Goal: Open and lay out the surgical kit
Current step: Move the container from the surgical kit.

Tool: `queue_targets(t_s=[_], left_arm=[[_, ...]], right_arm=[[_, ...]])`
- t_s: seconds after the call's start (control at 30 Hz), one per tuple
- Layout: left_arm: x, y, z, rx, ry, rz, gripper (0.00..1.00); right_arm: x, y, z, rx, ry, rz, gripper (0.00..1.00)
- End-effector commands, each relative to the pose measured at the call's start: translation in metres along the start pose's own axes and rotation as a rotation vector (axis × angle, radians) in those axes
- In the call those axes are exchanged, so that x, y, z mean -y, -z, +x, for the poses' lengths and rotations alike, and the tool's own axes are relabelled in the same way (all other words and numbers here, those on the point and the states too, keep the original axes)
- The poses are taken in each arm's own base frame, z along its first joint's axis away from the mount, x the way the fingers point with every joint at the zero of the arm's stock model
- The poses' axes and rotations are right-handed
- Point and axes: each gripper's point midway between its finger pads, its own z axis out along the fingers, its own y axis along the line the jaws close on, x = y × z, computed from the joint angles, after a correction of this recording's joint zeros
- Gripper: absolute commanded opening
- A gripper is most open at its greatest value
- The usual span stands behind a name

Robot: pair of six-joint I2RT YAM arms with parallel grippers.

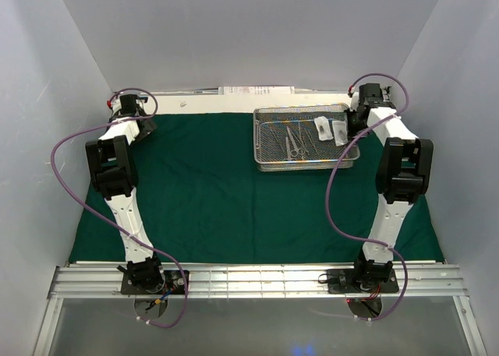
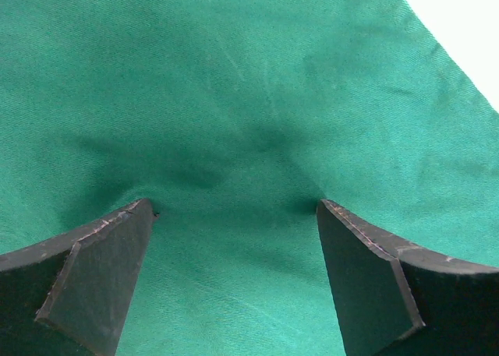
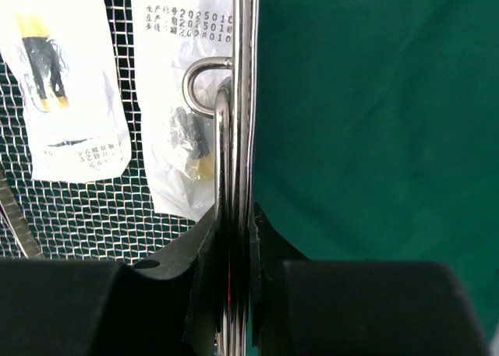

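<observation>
- bottom of top view, nearest: green cloth [image 1: 203, 208] lies opened out flat. near hem is straight, no folds seen. unwrap step looks done (my judg.).
- centre of frame: mid cloth is bare, no instr. set out on it.
- upper right of top view: wire-mesh tray [image 1: 269, 147] sits on the cloth, a bit skewed. scissors + forceps [image 1: 295, 142] and both packets [image 1: 323, 127] are inside the tray, so contents are not laid out yet.
- right gripper [image 3: 235, 216], at the tray's right side: jaws pressed in, pinching the tray's wire rim. in the r. wrist view the rim runs up between the fingers [image 3: 195, 251]; packets on mesh at left of frame, cloth at right.
- left gripper [image 2: 234, 208], upper left of top view, by the cloth's far-left corner: jaws spread wide, holding nothing. tips are down on the cloth, with shallow creases betw. them.
- est. progress: abt. halfway. left to do: place the tray, lift out instr. + packets, and arrange them on the cloth.
</observation>
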Motion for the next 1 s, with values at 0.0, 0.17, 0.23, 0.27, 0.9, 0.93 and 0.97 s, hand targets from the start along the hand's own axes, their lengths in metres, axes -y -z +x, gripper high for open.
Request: queue_targets(t_s=[0.0,0.17,0.23,0.27,0.9,0.93,0.97], left_arm=[[-0.036,-0.025,0.040,-0.120,-0.016,-0.091,0.98],[-0.036,-0.025,0.039,-0.122,-0.014,-0.093,0.98],[-0.037,-0.025,0.037,-0.118,-0.012,-0.095,0.98],[-0.038,-0.026,0.038,-0.120,-0.012,-0.099,0.98],[-0.035,-0.023,0.040,-0.131,-0.010,-0.084,0.98],[-0.036,-0.023,0.039,-0.130,-0.009,-0.083,0.98],[-0.035,-0.022,0.038,-0.128,-0.011,-0.080,0.98]], right_arm=[[0.037,0.035,-0.063,0.235,0.143,0.040,0.08],[0.071,0.028,-0.059,0.229,0.069,0.047,0.08],[0.084,0.027,-0.053,0.225,0.012,0.049,0.08],[0.089,0.026,-0.051,0.224,-0.005,0.055,0.08],[0.115,-0.011,-0.030,0.196,-0.054,0.072,0.14],[0.116,-0.010,-0.031,0.198,-0.054,0.078,0.15],[0.117,-0.008,-0.033,0.203,-0.054,0.082,0.17]])
